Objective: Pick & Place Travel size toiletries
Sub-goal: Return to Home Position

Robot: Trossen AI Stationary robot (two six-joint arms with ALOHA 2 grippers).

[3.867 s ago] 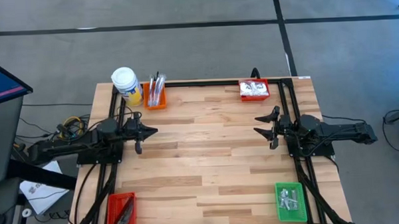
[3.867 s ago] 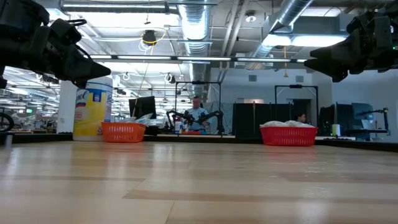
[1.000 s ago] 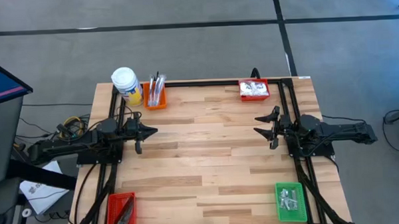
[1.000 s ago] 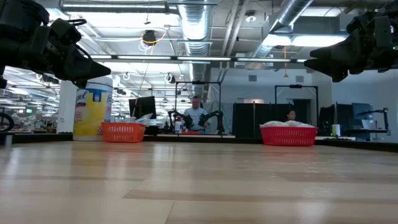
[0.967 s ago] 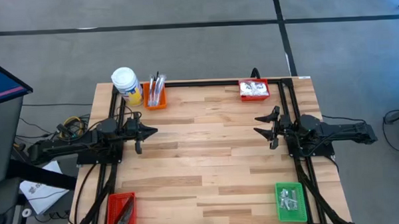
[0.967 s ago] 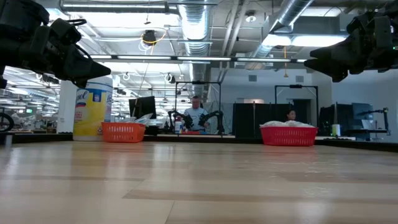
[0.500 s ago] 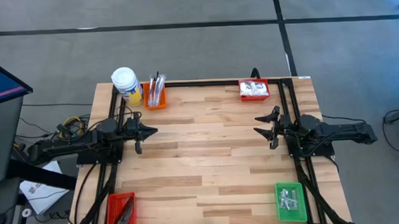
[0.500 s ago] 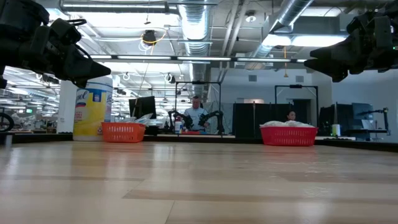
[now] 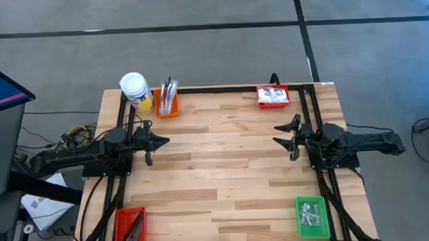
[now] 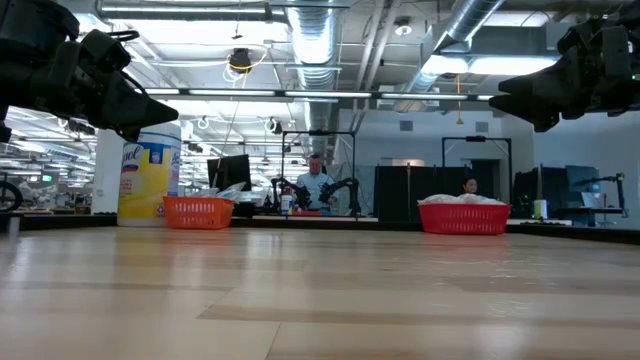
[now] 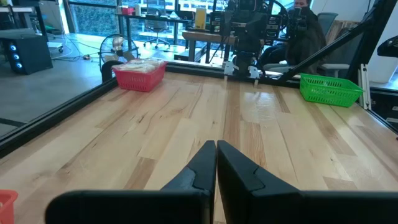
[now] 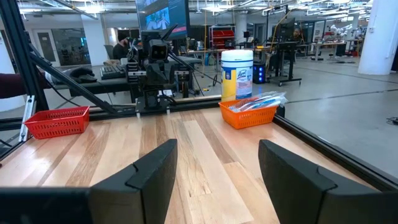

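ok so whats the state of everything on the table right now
left gripper, jaws shut, empty, raised at the left
right gripper, jaws open, empty, raised at the right
orange bin, holds toothbrushes
top red bin, holds white packets
bottom red bin, holds dark grey bars
green bin, holds silvery sachets
yellow jar, upright, cap on

Toiletries in green bin too small to ID; low view crops left arm & right arm.
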